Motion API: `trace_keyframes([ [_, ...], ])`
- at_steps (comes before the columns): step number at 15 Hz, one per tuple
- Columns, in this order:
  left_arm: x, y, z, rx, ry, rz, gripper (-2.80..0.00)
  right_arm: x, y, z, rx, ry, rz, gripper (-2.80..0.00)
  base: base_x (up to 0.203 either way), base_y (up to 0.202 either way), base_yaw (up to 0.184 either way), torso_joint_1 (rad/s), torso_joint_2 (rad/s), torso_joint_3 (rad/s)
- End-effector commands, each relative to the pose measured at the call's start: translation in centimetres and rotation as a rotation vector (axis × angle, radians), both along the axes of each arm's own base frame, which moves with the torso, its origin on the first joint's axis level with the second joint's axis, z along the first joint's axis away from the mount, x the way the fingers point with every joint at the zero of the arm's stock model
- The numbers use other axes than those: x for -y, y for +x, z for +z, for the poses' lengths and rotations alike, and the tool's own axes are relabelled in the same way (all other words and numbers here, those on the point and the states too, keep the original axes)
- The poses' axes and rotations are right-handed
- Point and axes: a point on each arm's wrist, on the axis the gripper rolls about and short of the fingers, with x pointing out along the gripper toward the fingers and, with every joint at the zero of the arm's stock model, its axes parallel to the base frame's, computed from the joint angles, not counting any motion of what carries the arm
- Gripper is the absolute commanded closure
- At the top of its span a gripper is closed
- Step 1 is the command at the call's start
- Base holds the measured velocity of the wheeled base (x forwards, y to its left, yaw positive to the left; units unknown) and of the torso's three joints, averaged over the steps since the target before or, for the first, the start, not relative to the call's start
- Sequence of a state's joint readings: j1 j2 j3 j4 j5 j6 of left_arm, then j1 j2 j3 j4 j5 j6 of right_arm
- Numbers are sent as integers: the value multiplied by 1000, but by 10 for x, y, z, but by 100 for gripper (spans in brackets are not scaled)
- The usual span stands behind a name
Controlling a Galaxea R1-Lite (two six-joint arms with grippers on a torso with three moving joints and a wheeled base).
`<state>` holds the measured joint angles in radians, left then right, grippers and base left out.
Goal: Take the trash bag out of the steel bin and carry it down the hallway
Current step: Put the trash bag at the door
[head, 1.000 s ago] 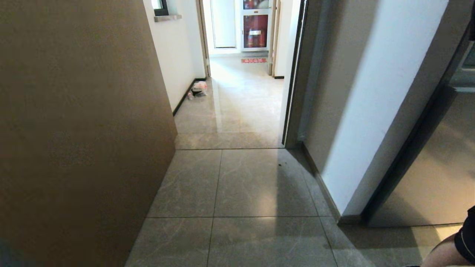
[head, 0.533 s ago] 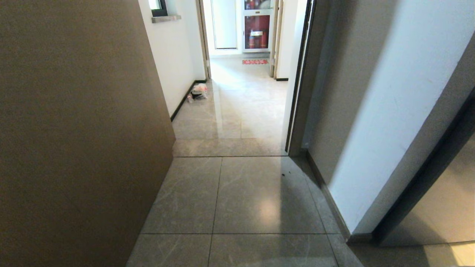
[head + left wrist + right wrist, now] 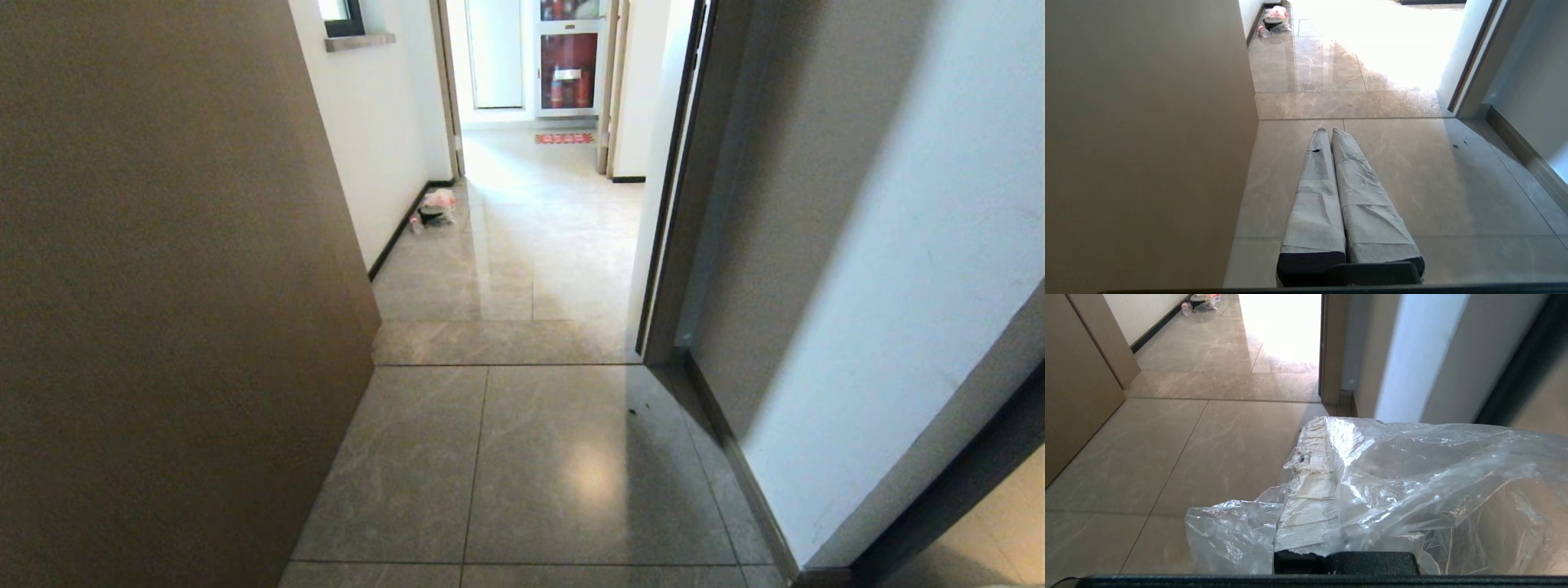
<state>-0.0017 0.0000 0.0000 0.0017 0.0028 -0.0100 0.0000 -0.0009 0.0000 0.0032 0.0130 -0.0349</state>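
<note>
One bag in hand, hallway ahead

Both grippers ride low and out of the head view. The right gripper (image 3: pixel 1327 428) is pinched shut on the trash bag (image 3: pixel 1412 473), which drapes over its fingers; the left gripper (image 3: pixel 1329 132) has its fingers pressed together on nothing. To carry well, keep that pinch firm and steer down the middle of the hallway (image 3: pixel 531 245). A tan door (image 3: pixel 163 286) crowds the left, the doorframe (image 3: pixel 665 245) the right; litter (image 3: pixel 437 206) lies beside the left skirting

Both tools (image 3: pixel 1329 131) (image 3: pixel 1314 428) closed, level, forward
</note>
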Motion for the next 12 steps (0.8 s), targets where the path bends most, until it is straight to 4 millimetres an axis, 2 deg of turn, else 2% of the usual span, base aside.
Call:
trace_keyframes([
  [1, 0, 0, 0, 0, -1, 0, 0, 0, 0, 0, -2, 0, 1, 0, 194, 0, 3, 5, 0, 0],
  [12, 0, 0, 0, 0, -1, 0, 0, 0, 0, 0, -2, 0, 1, 0, 192, 0, 1, 2, 3, 2],
])
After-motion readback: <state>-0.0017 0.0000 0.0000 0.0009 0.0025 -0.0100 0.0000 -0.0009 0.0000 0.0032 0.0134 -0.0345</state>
